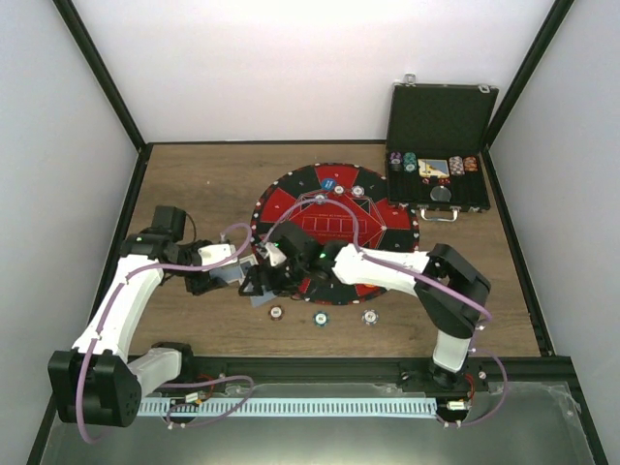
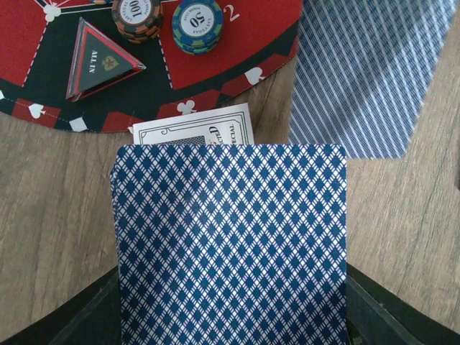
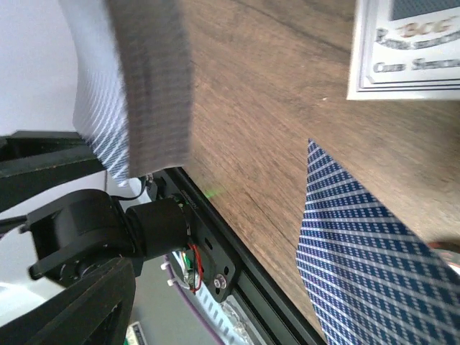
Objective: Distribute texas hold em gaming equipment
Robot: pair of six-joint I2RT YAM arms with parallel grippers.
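My left gripper (image 1: 225,274) is shut on a deck of blue diamond-backed playing cards (image 2: 230,244), held just off the left rim of the mat; its dark fingers (image 2: 392,313) show at both lower corners. A white printed card (image 2: 194,129) lies under the deck's far edge. My right gripper (image 1: 263,276) is close beside the left one; one of its dark fingers shows at the lower left of its own view. A blurred blue-backed card (image 2: 366,72) (image 3: 374,266) is right by it. On the mat lie a black triangular marker (image 2: 100,61) and two chips (image 2: 196,25).
The round red-and-black mat (image 1: 334,232) lies mid-table. The open black case (image 1: 438,165) with chips stands at the back right. Three chips (image 1: 320,317) sit in a row near the front edge, and loose cards (image 1: 262,300) lie beside them.
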